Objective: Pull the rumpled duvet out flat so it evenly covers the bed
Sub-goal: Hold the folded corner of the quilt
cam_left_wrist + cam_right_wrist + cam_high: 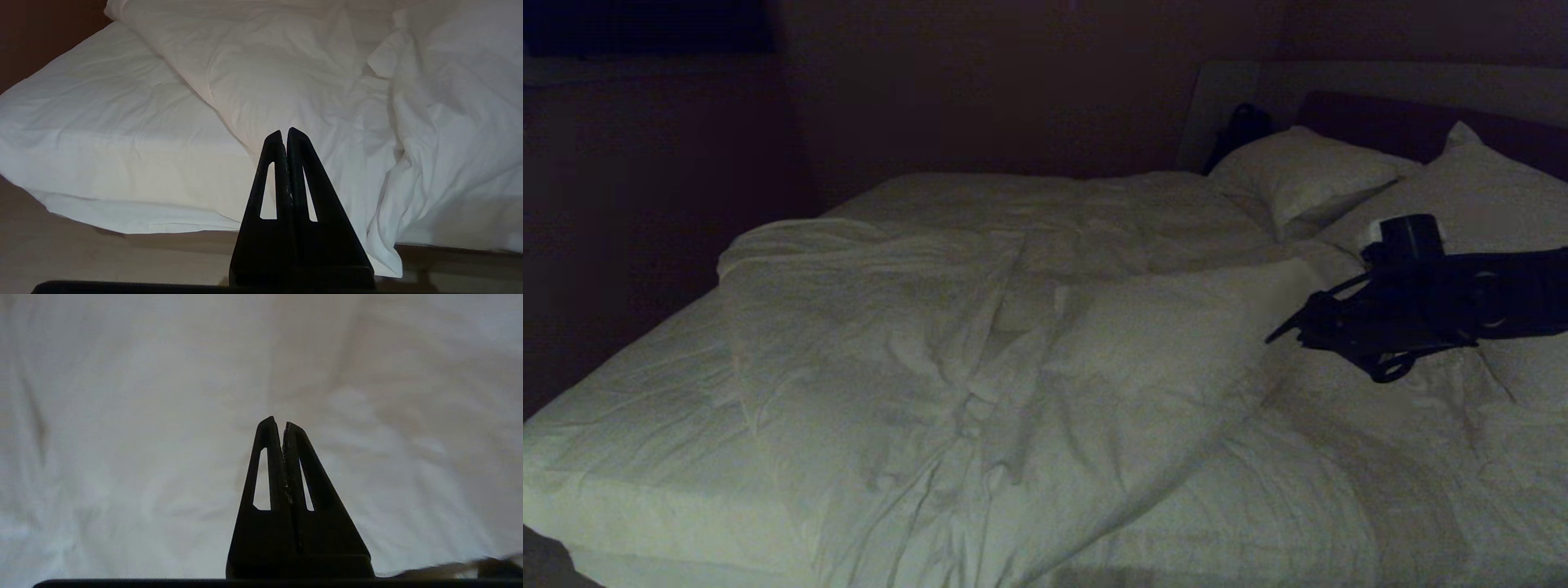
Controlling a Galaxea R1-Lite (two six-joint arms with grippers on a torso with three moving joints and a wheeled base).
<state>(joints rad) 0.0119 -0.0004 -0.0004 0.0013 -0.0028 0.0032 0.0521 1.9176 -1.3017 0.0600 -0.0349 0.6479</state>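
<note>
Head view: the duvet [980, 359] is lying bunched across the middle of the bed [629, 457], folded back on itself so that bare mattress sheet is showing along the left edge and on the right side; it is judged not yet spread. Two pillows [1307, 175] are resting at the headboard [1405, 122], one beside the other. The right gripper [1278, 335] is reaching in from the right above the uncovered sheet, just beside the duvet's folded right edge, presumably to take that edge; its jaws are pressed together and are carrying nothing. Left wrist view: the left gripper [284, 132] is held out level at the near long side of the bed, apart from the cloth, its jaws likewise closed and empty; the duvet's hanging corner is drooping past the mattress edge towards the floor [81, 257]. Right wrist view: the right gripper's fingers [269, 465] are meeting at the tips over plain white fabric, not touching it as far as can be judged. Count: one duvet, two pillows, two grippers.
</note>
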